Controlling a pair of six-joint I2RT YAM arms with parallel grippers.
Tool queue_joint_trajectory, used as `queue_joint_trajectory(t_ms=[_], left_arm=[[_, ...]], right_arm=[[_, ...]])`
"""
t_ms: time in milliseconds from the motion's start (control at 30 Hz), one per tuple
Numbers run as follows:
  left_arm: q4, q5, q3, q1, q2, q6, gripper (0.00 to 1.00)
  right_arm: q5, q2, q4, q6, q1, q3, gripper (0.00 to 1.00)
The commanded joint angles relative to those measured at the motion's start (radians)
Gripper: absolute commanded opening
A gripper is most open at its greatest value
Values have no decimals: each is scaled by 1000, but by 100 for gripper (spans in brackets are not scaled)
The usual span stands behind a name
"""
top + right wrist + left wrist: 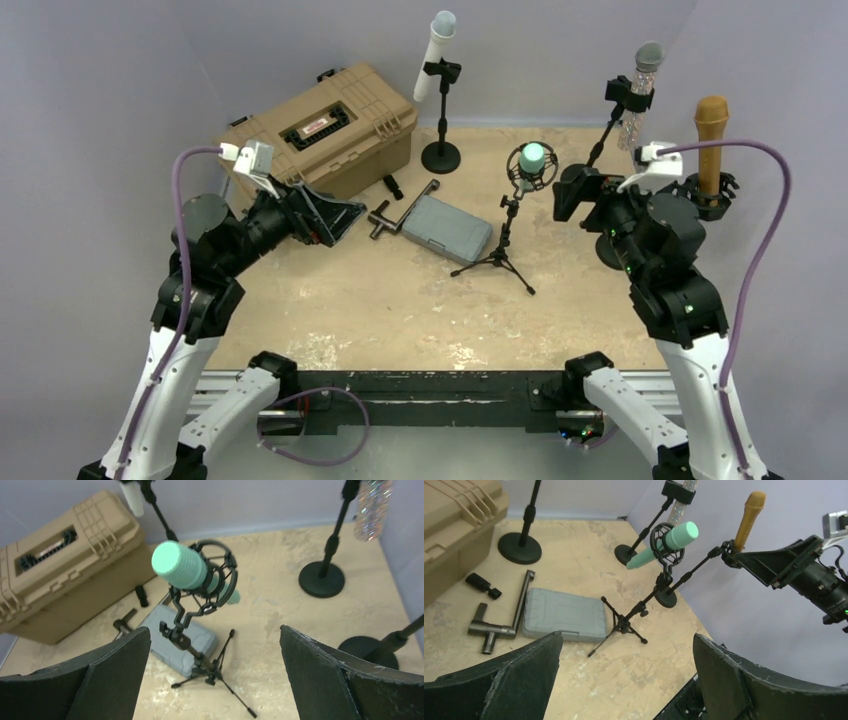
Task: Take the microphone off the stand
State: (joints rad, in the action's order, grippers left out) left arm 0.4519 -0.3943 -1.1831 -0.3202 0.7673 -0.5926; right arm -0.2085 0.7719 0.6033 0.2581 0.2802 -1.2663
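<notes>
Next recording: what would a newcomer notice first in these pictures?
The mint-green microphone, cradled in a black shock mount on a small tripod stand mid-table, sits between the left gripper and right gripper, both open. Behind and to its left stands a white microphone, and to its right a glittery microphone and a golden-brown microphone, with a tan hard case at back left.

Mint-green microphone [534, 156] seated in its black tripod stand [503, 240].
The cylindrical, ribbed-bodied mic is held tilted inside the stand's black ring-shaped shock mount [231, 569], with its flat round head highest and its narrower tail poking out below. The slim pole leans and ends in three splayed legs on the tabletop, at about 2 o'clock from the table's centre in the overhead view.
</notes>
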Motion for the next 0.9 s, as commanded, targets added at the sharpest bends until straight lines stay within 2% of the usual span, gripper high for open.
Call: queue_joint_trajectory(t_ms=[0,100,267,400,500,767,867], left_arm=[[-94,7,78,-74,3,-38,100],[-125,41,139,-163,14,-46,100],[-173,122,217,-322,55,-28,100],[-227,162,258,-400,114,-32,99],[-250,165,255,-442,155,-42,97],[-258,196,229,-509,203,-39,97],[-246,210,229,-512,196,-36,98]], right_arm=[[193,18,-58,33,-3,87,99],[308,30,-133,38,-3,170,99],[355,71,-218,50,-2,249,99],[417,88,-302,69,-3,325,98],[361,67,-350,72,-2,365,97],[157,104,-284,33,-3,165,95],[162,141,-280,-36,-1,102,89]])
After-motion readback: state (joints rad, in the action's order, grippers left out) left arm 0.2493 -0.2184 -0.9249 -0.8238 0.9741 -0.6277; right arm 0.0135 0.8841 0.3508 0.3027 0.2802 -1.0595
